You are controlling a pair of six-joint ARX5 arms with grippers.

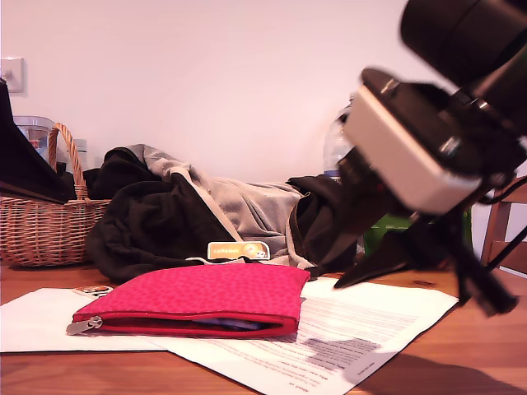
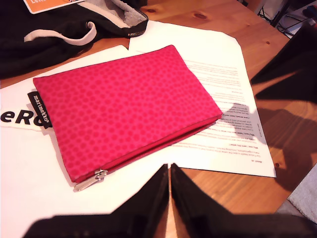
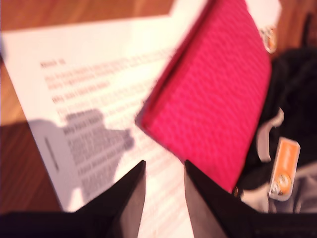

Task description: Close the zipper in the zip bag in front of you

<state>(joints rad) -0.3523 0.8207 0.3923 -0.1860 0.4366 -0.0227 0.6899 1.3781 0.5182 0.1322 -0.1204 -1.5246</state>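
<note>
Going left to right across the exterior view: a wicker basket (image 1: 37, 226) stands at that view's left, then a heap of dark and grey clothing (image 1: 206, 210) lies behind the zip bag (image 1: 193, 300), which rests flat on printed paper sheets (image 1: 346, 337) on the wooden surface (image 1: 461, 362). The zip bag lies with its open long edge toward the camera, so the zipper (image 1: 177, 323) gapes and its silver pull tab (image 1: 85, 326) sits at the end toward the exterior view's left; lying flat like this, it probably needs one end pinned while the tab is drawn along. At the exterior view's right a blurred arm (image 1: 428, 148) hangs above the papers. My first gripper (image 2: 169, 191) hovers just short of the zipper edge near the pull tab, jaws almost together and holding nothing. My second gripper (image 3: 164, 191) hovers above the paper near the bag's corner, jaws slightly apart, empty and touching nothing.
</note>
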